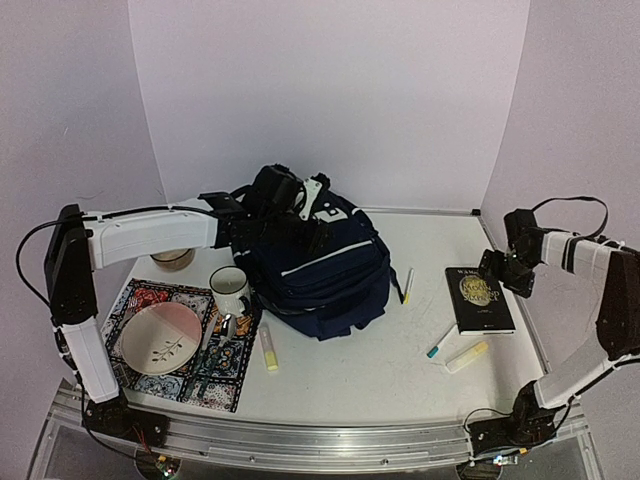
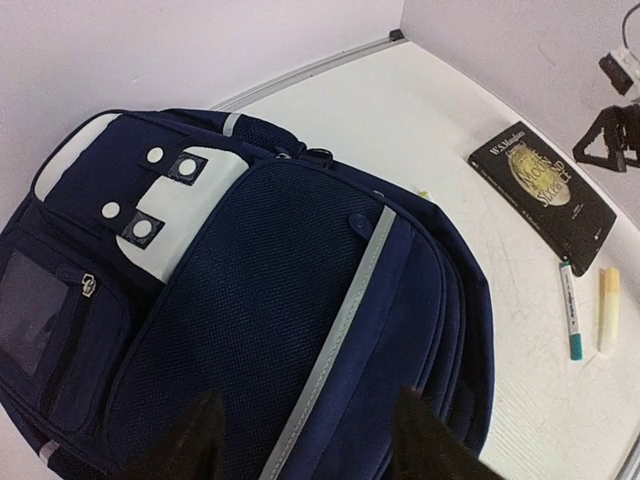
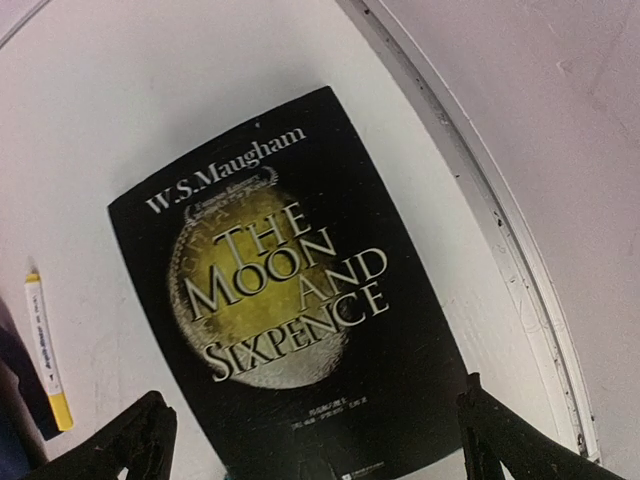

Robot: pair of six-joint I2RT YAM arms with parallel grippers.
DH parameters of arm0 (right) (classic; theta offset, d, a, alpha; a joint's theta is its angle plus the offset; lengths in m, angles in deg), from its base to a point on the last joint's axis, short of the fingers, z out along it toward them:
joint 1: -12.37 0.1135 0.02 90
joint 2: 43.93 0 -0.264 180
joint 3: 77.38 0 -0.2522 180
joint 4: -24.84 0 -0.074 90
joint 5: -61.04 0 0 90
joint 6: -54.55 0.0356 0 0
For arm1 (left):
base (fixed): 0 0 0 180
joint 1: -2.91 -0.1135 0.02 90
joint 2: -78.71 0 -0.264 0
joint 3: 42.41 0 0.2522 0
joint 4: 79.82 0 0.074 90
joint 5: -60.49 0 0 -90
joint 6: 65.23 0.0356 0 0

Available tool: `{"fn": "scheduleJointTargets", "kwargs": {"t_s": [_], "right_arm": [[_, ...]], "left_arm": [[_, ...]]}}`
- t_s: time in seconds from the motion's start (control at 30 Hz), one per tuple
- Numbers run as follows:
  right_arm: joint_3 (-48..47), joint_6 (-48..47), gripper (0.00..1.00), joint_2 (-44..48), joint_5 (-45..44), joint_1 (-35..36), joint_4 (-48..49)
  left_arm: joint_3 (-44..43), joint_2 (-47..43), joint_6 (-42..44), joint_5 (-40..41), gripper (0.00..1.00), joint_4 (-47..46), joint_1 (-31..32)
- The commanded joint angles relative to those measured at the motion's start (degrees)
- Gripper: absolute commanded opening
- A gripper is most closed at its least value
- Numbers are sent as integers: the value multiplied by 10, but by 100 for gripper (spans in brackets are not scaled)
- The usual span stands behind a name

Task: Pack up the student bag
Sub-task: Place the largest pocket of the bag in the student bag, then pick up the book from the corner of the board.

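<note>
navy student bag (image 2: 250, 300) with grey stripe, black book (image 3: 400, 370) with yellow moon

Under the left jaws the bag (image 2: 260, 300) is navy cloth: coarse mesh front, smooth grey stripe, matt white patches. Below the right jaws the book (image 3: 290, 300) has a glossy black paper cover. The table (image 1: 380, 350) beneath is smooth matt white; the rail (image 1: 330, 437), far behind both jaws, is bare metal.

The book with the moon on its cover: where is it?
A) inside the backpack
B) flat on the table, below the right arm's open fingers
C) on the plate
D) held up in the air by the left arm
B: the book lies flat on the white table, with the right fingers spread wide over it.
</note>
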Motion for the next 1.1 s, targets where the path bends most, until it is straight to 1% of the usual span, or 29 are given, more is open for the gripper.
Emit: {"fn": "scheduleJointTargets", "kwargs": {"t_s": [0.0,0.13,0.27,0.37,0.47,0.63,0.7,0.83,0.93,1.07], "right_arm": [[-24,-24,98,-46,15,-39,8],[-27,-33,98,-85,26,-59,23],[-27,-42,98,-120,35,-64,32],[-24,-46,98,-145,58,-64,37],[-14,-48,98,-162,99,-64,46],[23,-46,98,-154,187,-59,79],[35,-43,98,-147,205,-51,85],[54,-28,93,-132,234,-25,97],[64,-16,89,-122,258,-9,124],[77,4,80,-110,302,-5,160]], "left_arm": [[19,-80,-46,20,71,-23,-4],[50,-119,-73,9,88,-23,-7],[85,-152,-106,-3,93,-23,-8],[112,-173,-127,-14,93,-23,-8],[131,-182,-150,-35,93,-23,-8],[143,-179,-180,-78,93,-23,-7],[143,-174,-187,-91,92,-23,-6],[139,-163,-197,-100,90,-23,-3],[133,-154,-200,-105,87,-23,2],[129,-144,-201,-106,83,-23,10]]}}
